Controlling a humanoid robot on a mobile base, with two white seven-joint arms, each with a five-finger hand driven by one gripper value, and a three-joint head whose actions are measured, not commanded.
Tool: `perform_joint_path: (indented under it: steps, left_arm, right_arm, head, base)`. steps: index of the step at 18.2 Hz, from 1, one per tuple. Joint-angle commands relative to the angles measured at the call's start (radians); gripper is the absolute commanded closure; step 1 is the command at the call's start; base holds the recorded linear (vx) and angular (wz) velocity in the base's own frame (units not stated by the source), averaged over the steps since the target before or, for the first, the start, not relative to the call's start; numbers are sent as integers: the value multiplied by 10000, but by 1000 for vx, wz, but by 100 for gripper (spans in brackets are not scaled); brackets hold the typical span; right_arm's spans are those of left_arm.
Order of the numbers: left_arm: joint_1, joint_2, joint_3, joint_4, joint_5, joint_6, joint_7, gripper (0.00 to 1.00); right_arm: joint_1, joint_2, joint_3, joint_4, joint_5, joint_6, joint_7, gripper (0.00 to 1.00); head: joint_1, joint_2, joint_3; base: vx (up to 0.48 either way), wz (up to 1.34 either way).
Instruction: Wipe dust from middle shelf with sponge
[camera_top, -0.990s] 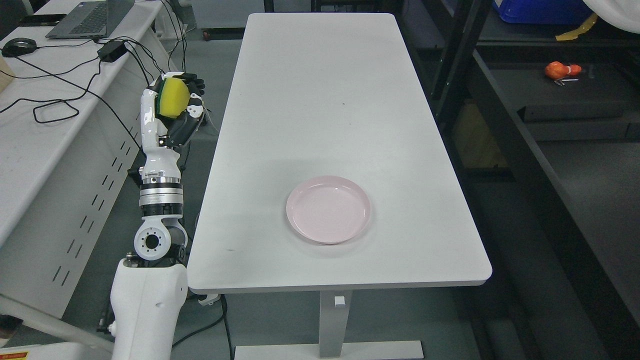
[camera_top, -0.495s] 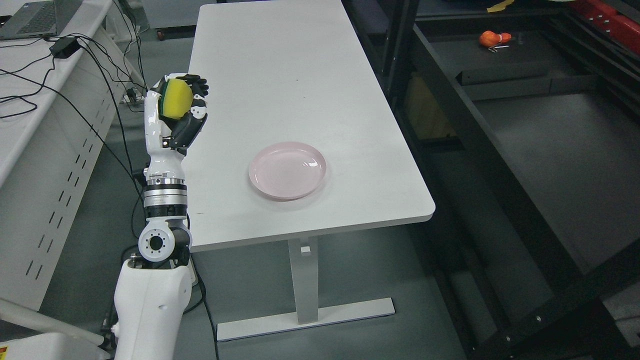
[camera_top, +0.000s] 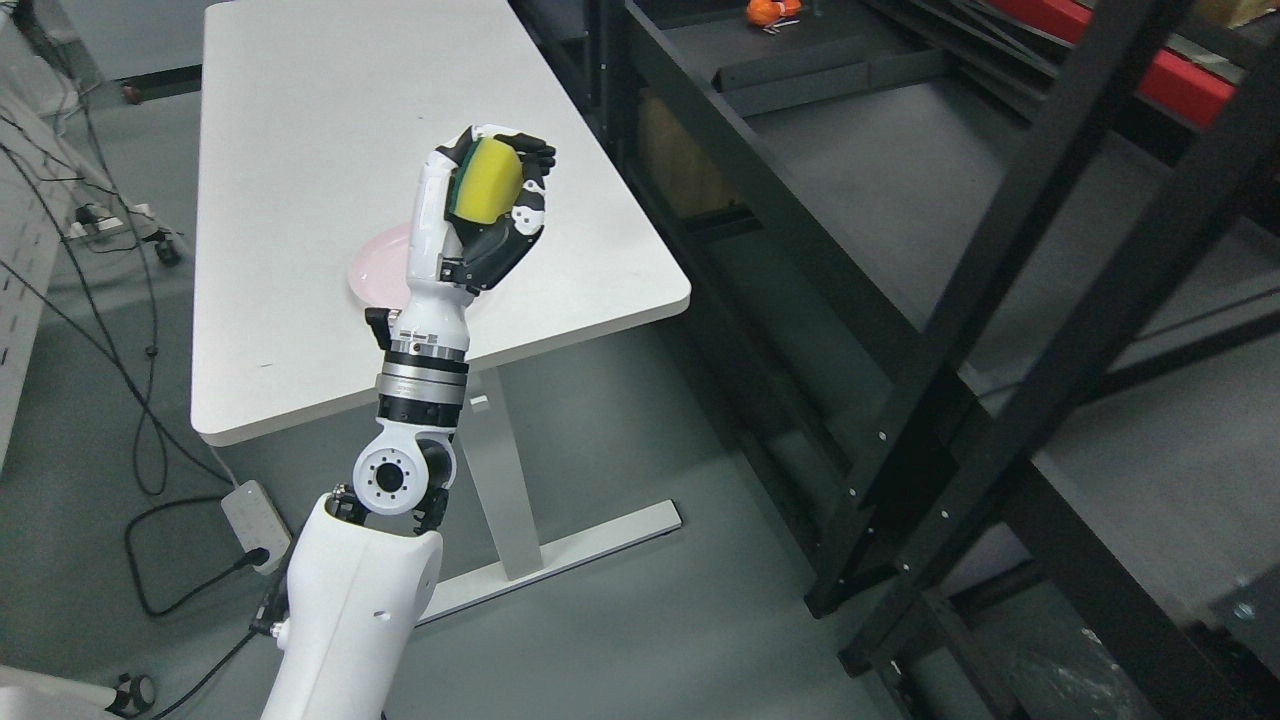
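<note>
My left hand (camera_top: 500, 195) is raised upright over the white table (camera_top: 300, 150), its fingers curled around a yellow sponge (camera_top: 492, 183) with a green backing. The arm rises from the lower left of the head view. To the right stands a black metal shelf rack (camera_top: 900, 200) with dark grey shelf boards; the hand is well left of it and touches no shelf. My right arm does not show.
A pink plate (camera_top: 375, 265) lies on the table, partly hidden behind my forearm. An orange object (camera_top: 765, 10) rests far back on a shelf. Black rack posts (camera_top: 1000, 330) cross diagonally at the right. Cables and a power strip (camera_top: 245, 510) lie on the floor at the left.
The camera has swung right, so the table has slid left and the rack fills the right side. The left hand still holds the sponge and now shows in front of the plate.
</note>
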Motion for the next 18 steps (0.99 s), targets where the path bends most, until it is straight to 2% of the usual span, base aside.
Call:
perform_joint_path:
  steps: [1, 4, 7, 11, 14, 16, 18]
  left_arm:
    - [-1280, 174, -3071, -384, -886, 21, -407, 100]
    - [-2154, 174, -4130, -292, -1347, 173, -546, 100]
    - [-3411, 174, -4638, -246, -2037, 679, -685, 100]
    - [-6093, 174, -4930, -123, -2667, 1721, -700, 100]
    - [-7858, 174, -5755, -47, -2744, 2091, -700, 100]
    - [-8657, 174, -6582, -16, -2912, 2198, -685, 100]
    - [-8830, 174, -7122, 15, -3539, 2245, -685, 100]
  right_arm:
    - [-3, -175, 0, -175, 0, 6, -8, 0]
    - [-3, -175, 0, -175, 0, 6, -8, 0]
    - [-3, -175, 0, -175, 0, 6, -8, 0]
    - [-3, -175, 0, -175, 0, 6, -8, 0]
    - [-3, -175, 0, -175, 0, 6, -8, 0]
    - [-3, -175, 0, -175, 0, 6, -8, 0]
    - [-3, -175, 0, -175, 0, 6, -8, 0]
  head:
    - [0, 0, 0]
    - [0, 0, 0]
    - [0, 0, 0]
    - [0, 0, 0]
    - [0, 0, 0]
    - [0, 0, 0]
    - [0, 0, 0]
  base:
    - [-308, -551]
    - [-260, -570]
    - [-238, -673]
    - [-223, -702]
    - [-178, -696]
    - [-151, -726]
    - [-108, -750]
